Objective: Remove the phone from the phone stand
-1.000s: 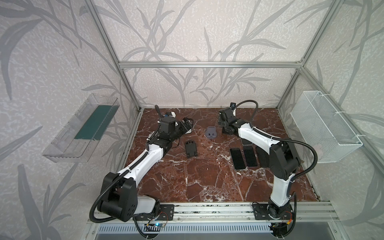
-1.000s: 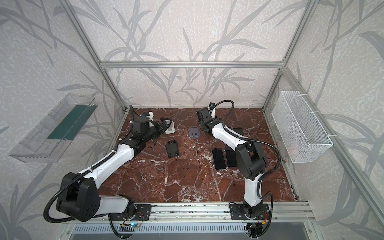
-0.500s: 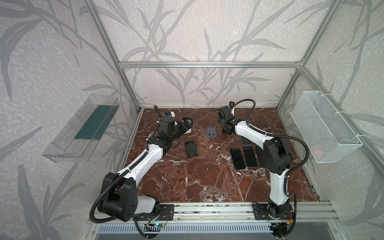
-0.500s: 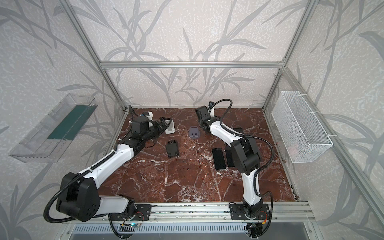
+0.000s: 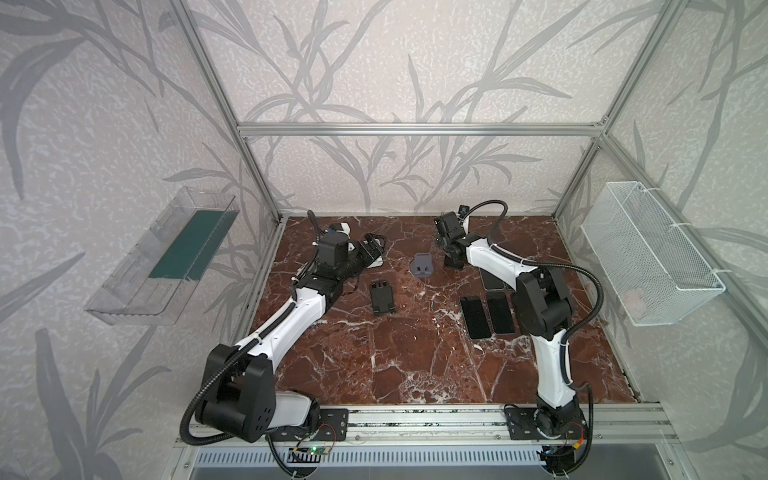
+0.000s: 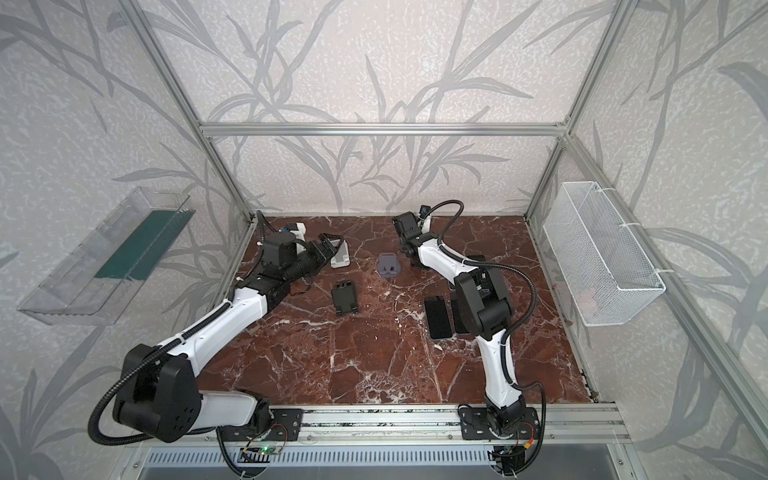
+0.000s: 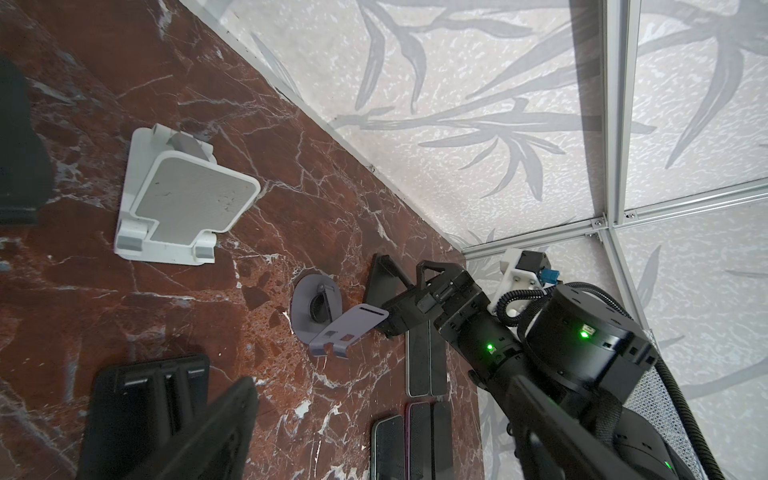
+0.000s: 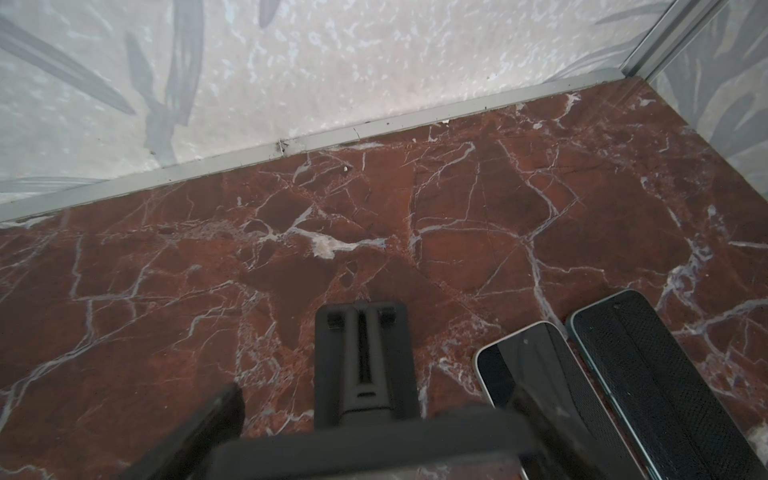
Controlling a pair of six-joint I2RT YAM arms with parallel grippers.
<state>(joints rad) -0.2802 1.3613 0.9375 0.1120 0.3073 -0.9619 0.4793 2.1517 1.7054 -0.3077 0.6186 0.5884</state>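
Five phones (image 7: pixel 419 361) lie flat on the marble tabletop (image 5: pixel 415 365) beside the right arm, none of them on any of the four stands. The right pincer (image 8: pixel 374 399), spread wide, straddles the upright black stand (image 8: pixel 361 357), seemingly to take the phone off it. The left pincer (image 5: pixel 374 249), also spread and empty, hovers by the white stand (image 7: pixel 183 195), with a grey stand (image 7: pixel 328 320) and a flat black stand (image 5: pixel 382 297) between the two arms.

White links (image 5: pixel 291 320), black joints (image 5: pixel 239 399), ribbed black cables (image 7: pixel 519 294), green LEDs (image 7: pixel 587 332), black left end effector (image 5: pixel 375 248).
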